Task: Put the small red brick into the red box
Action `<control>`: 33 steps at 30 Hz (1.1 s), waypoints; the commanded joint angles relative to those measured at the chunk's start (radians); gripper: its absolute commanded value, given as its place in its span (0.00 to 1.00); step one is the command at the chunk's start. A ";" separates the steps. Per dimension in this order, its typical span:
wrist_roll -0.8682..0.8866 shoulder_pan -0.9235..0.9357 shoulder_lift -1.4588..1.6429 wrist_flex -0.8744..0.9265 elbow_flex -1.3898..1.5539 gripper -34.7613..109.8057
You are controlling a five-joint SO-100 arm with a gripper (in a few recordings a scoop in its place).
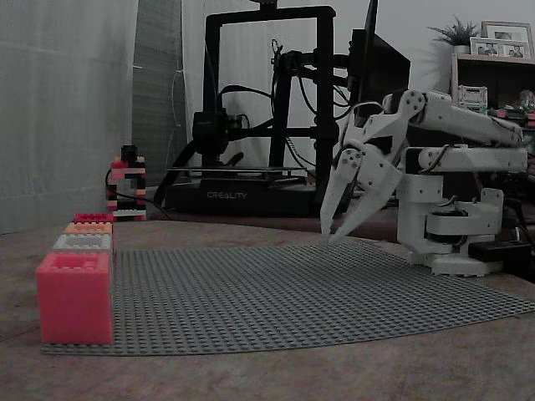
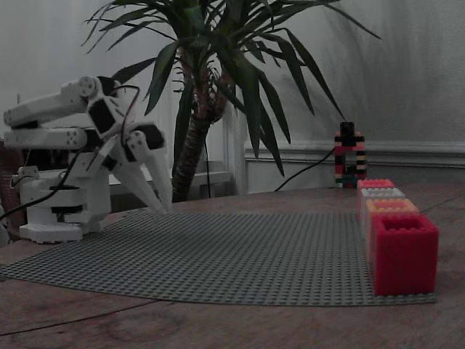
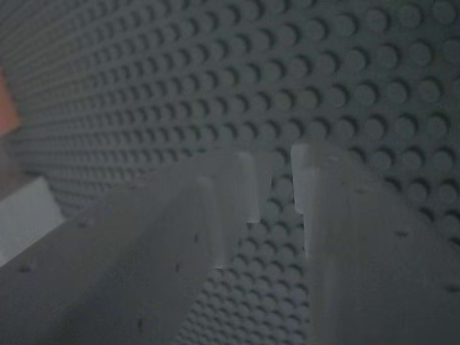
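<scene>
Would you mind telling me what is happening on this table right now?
A white robot arm sits folded low at one edge of a grey studded baseplate. Its gripper points down close to the studs. The jaws stand a narrow gap apart with nothing between them. Across the plate, a red box heads a row of small boxes along the opposite edge. Nothing has been picked up yet.

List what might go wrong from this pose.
1. The gripper tips hang close over the studded baseplate; a low sweep may snag on it.
2. The red box sits tight against the orange box; an off-centre drop may land there.
3. A pink box ends the row's other side; dim light may confuse the two.
</scene>
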 commanded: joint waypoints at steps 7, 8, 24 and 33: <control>0.028 -0.029 0.104 0.060 0.009 0.24; 0.032 -0.034 0.104 0.060 0.009 0.24; 0.063 -0.064 0.104 0.060 0.009 0.24; 0.066 -0.064 0.104 0.060 0.009 0.24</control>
